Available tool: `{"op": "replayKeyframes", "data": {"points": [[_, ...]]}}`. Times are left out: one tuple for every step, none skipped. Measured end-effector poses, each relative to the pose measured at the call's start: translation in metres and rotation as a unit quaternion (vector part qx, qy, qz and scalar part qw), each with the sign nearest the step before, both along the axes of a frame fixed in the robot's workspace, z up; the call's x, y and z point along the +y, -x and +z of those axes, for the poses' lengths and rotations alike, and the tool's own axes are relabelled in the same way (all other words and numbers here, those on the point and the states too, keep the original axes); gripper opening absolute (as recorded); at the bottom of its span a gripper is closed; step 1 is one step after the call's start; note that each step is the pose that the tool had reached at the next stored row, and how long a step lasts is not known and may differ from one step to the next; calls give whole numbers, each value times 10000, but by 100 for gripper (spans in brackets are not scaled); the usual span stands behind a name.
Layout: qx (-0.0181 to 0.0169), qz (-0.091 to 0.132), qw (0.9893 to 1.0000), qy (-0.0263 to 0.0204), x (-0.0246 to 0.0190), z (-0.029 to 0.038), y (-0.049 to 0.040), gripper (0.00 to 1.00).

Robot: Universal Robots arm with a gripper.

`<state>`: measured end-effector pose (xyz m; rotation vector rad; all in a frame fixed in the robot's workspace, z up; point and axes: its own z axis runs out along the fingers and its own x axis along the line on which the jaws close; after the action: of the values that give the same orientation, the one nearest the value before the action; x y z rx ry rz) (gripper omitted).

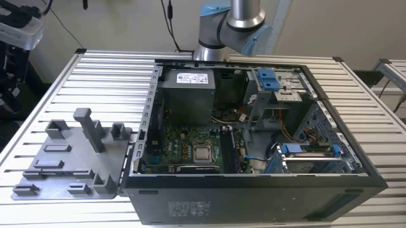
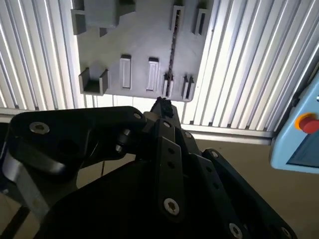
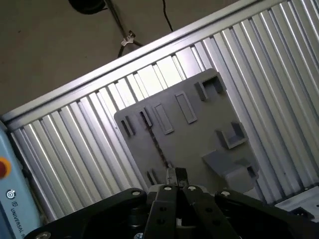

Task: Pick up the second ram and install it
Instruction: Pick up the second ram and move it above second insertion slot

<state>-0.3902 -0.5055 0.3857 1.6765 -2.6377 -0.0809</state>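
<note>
The second ram (image 2: 172, 52) is a thin dark stick standing on its edge in slots of the grey holder plate (image 2: 139, 45); it also shows as a dark line on the plate (image 3: 155, 142) in the first wrist view. My gripper (image 2: 162, 105) hangs well above the plate with its black fingertips (image 3: 171, 175) pressed together and nothing between them. In both wrist views the tips line up near one end of the stick. In the exterior view the arm (image 1: 229, 28) rises behind the computer case.
An open computer case (image 1: 254, 190) lies on the slatted metal table (image 1: 108, 71), its motherboard (image 1: 184, 147) and silver processor (image 1: 203, 154) exposed. The holder plate (image 1: 70, 166) with upright grey posts (image 1: 89, 128) lies at the exterior view's left. A blue pendant (image 2: 301, 129) rests beyond the table's edge.
</note>
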Motion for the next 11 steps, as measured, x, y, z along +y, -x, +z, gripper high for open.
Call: {"op": "replayKeyframes", "data": {"points": [[0, 79, 10000, 0, 0, -2, 0, 11], [0, 157, 9999, 0, 0, -4, 1, 11], [0, 238, 9997, 0, 0, -6, 0, 11], [0, 329, 9995, 0, 0, -8, 0, 11], [0, 413, 9991, 0, 0, -11, 0, 11], [0, 501, 9987, 0, 0, -13, 0, 11], [0, 589, 9983, 0, 0, -15, 0, 11], [0, 678, 9977, 0, 0, -17, 0, 11], [0, 767, 9971, 0, 0, -18, 0, 11], [0, 852, 9964, 0, 0, -19, 0, 11], [0, 933, 9956, 0, 0, -21, 0, 11]]}}
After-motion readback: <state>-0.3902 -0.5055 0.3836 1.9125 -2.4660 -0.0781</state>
